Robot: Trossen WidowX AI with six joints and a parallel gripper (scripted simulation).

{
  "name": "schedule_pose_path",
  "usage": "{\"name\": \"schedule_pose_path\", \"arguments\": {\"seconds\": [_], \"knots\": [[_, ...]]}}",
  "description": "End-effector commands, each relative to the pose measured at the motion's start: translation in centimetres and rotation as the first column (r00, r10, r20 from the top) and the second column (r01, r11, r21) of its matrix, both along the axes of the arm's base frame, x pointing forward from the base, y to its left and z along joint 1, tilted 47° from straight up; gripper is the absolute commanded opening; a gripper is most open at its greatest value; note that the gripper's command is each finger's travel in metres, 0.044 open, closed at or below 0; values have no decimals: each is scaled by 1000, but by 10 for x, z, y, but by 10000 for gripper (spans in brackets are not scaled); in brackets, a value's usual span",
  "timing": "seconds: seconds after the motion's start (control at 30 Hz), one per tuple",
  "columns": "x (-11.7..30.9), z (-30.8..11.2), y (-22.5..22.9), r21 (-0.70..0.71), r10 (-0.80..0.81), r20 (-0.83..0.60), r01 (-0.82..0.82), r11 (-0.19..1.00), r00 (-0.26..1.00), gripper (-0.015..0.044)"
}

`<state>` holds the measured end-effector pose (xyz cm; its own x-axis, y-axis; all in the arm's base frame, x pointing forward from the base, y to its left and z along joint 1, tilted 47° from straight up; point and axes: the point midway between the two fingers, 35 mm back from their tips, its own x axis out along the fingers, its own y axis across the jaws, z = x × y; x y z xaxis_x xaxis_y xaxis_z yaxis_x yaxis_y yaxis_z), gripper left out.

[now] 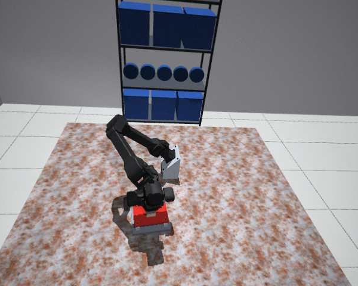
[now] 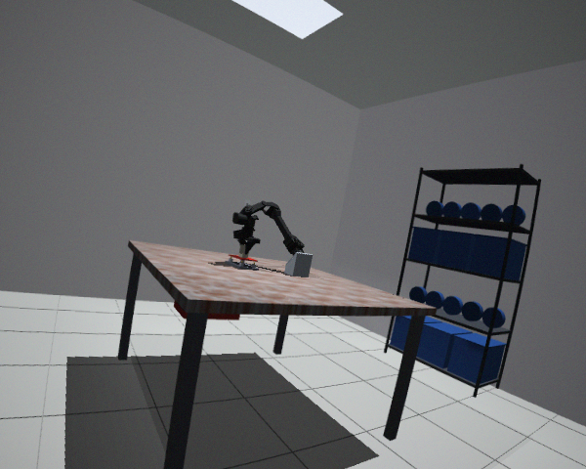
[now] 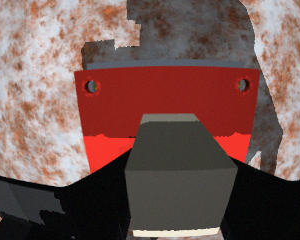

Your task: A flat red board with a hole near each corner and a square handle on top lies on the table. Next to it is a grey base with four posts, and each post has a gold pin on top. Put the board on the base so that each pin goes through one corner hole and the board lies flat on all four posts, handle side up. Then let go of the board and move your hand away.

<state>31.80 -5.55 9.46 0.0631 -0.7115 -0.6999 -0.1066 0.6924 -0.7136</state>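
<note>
The red board [image 1: 151,220] [image 2: 253,260] [image 3: 165,97] is roughly level, handle side up, directly over the grey base [image 1: 151,229] [image 3: 165,64]. My gripper [image 1: 150,210] [image 2: 243,246] [image 3: 170,151] is shut on the board's pale square handle [image 3: 175,205]. The base's front edge shows past the board in the top view. Two corner holes show in the wrist view, each with grey and a small gold sliver at its inner side. Whether the pins are inside the holes, or the board touches the posts, I cannot tell. The other two holes are hidden in the wrist view.
The arm's grey wedge-shaped mount [image 1: 171,171] [image 2: 299,265] stands behind the base on the speckled table [image 1: 234,215] [image 2: 283,287]. A shelf rack with blue boxes [image 1: 134,29] and blue round items stands beyond the table's far edge.
</note>
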Motion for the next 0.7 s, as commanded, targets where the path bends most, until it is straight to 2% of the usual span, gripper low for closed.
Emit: {"name": "schedule_pose_path", "arguments": {"seconds": [0.0,0.5,0.67], "knots": [[-2,-2,-1,-2,4,-8,-4,1000,1000,0],[0,-6,-6,-2,1,-5,-1,1000,1000,0],[0,-5,-5,1,-1,-2,1,1000,1000,131]]}}
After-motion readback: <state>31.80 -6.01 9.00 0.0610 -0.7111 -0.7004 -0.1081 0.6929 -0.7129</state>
